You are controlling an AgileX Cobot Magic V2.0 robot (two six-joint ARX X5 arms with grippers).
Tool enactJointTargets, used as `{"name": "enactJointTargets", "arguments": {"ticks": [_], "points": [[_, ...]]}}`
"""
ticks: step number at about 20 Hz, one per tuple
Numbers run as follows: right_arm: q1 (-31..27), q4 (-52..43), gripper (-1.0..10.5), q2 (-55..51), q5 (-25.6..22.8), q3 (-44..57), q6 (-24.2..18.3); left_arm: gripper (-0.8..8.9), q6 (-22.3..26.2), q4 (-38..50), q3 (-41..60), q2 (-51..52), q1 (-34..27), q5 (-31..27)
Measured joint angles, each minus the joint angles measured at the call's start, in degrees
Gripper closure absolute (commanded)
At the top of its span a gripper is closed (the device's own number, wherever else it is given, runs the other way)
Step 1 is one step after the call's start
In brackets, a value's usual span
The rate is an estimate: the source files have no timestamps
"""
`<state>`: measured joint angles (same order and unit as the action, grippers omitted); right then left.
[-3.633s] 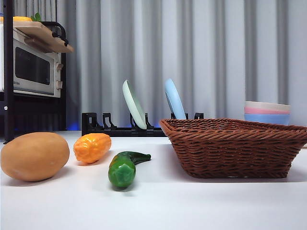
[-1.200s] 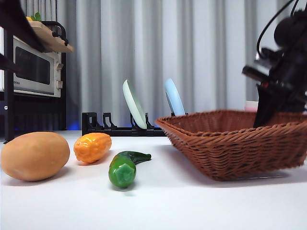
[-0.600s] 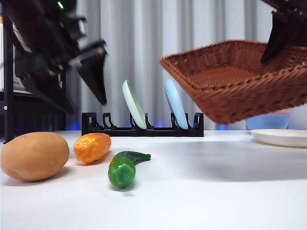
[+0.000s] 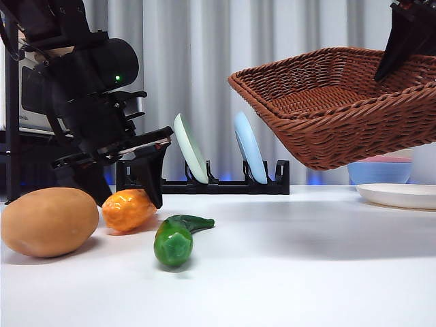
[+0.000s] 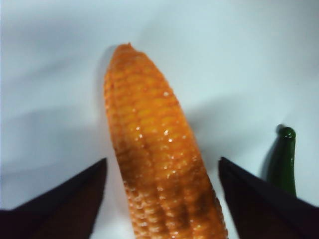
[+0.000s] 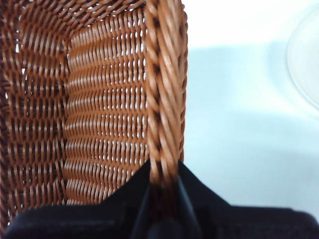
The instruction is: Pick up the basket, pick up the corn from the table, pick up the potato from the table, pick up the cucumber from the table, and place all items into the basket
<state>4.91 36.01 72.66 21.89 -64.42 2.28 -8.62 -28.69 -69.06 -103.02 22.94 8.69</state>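
Note:
The brown wicker basket [image 4: 340, 116] hangs tilted in the air at the right, with my right gripper [image 4: 407, 37] shut on its braided rim [image 6: 164, 99]; the right gripper [image 6: 162, 199] pinches that rim from both sides. On the table lie the tan potato [image 4: 49, 222], the orange corn [image 4: 126, 210] and the green cucumber [image 4: 176, 238]. My left gripper [image 4: 129, 202] stands open low over the corn, one jaw on each side. In the left wrist view the corn [image 5: 154, 149] lies between the open left gripper [image 5: 162, 160], with the cucumber [image 5: 283, 159] off to one side.
A black dish rack [image 4: 204, 184] with two upright plates stands at the back. A white plate [image 4: 402, 194] and a stack of bowls [image 4: 378, 170] sit under the raised basket at the right. A shelf with a microwave [image 4: 30, 102] is at the far left.
The basket has been lifted off the table and is held up at the right. My left arm has come down from the upper left and now straddles the corn.

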Motion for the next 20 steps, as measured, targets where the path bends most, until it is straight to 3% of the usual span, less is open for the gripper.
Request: {"name": "enactJointTargets", "arguments": {"ticks": [1,7,12,16,20], "points": [[0.00,0.00,9.6,0.00,0.00,0.00,0.04,8.23,0.04,-0.04,0.00,0.00,0.04,0.39],[0.00,-0.09,9.6,0.00,0.00,0.00,0.04,8.21,1.75,-5.20,-3.08,1.31,0.48,0.50],[0.17,-3.76,9.6,0.61,0.04,0.00,2.08,8.21,1.92,-6.67,-12.85,15.06,1.31,0.48],[1.53,-4.98,9.6,3.52,0.15,0.00,4.33,8.21,-0.31,-2.64,-14.27,22.99,6.69,0.50],[4.72,-6.54,9.6,6.25,0.13,0.00,6.34,8.21,-1.60,-1.70,-14.25,21.42,16.17,-1.66]]}}
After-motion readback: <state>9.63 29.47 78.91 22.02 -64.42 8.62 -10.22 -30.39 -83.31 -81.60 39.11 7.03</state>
